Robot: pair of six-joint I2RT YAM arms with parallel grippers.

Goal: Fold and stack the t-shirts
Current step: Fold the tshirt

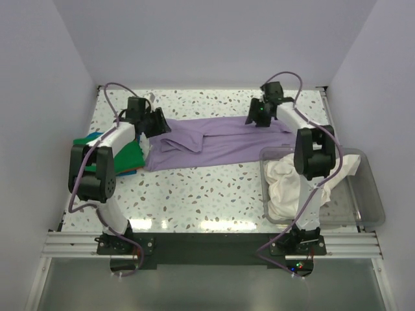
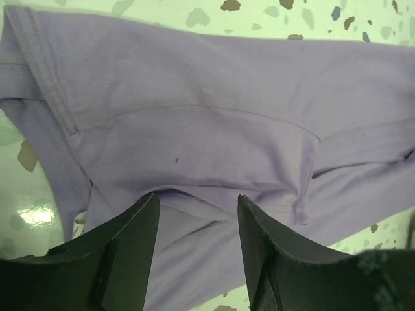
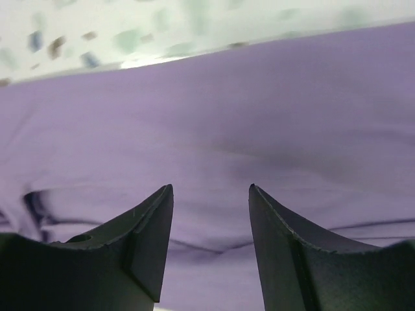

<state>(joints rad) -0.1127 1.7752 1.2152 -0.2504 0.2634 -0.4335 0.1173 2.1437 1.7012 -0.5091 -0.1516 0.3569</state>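
Lavender tee [image 1: 220, 139] lies spread across mid-frame, seemingly for folding. Left gripper [image 1: 157, 123] and right gripper [image 1: 258, 118] hang over its opposite ends, both with jaws apart.

lavender tee [image 1: 220, 139]: spread mid-table | green tee [image 1: 130, 157]: folded, left | white tee [image 1: 282, 178]: crumpled

1. Top view: bright, even light, with soft reflections by the near edge of the counter.
2. Left wrist view: sharp, greenish tint.
3. Right wrist view: blurred behind the gripper fingers.
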